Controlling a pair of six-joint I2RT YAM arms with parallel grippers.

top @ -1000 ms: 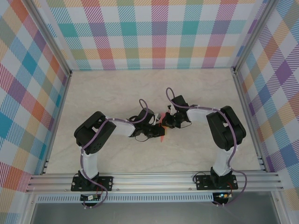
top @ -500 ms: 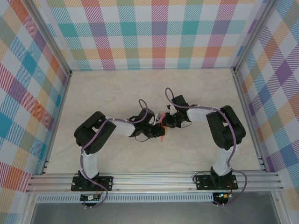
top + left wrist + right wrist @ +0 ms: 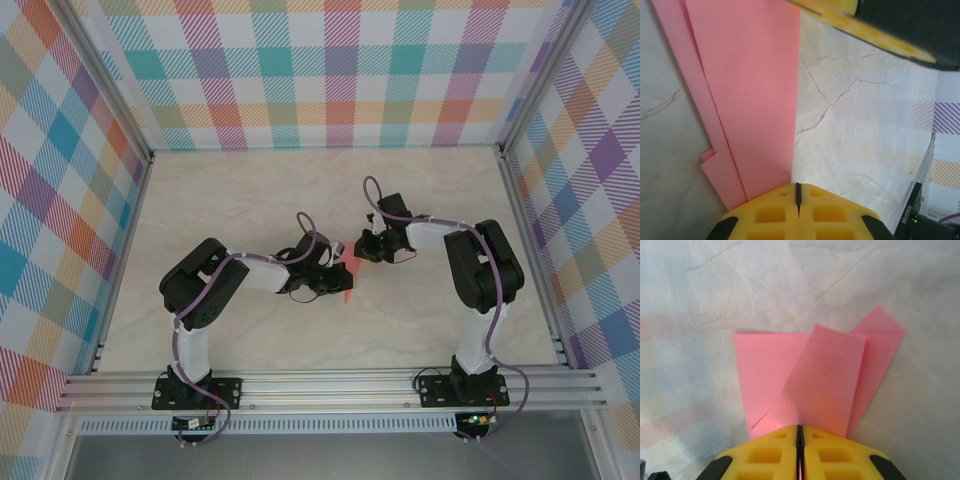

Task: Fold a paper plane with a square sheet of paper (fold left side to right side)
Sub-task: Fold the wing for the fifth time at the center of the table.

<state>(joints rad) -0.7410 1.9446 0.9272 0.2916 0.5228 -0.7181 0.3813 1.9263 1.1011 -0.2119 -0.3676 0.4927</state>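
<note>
Left hand pinching pink paper plane (image 3: 822,375) (layered flaps), seemingly creased

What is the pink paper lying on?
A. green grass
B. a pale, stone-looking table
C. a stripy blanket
B: the thin salmon-pink folded paper lies on the pale marble-patterned table, and the table's veined surface shows around the paper in both wrist views.
</note>
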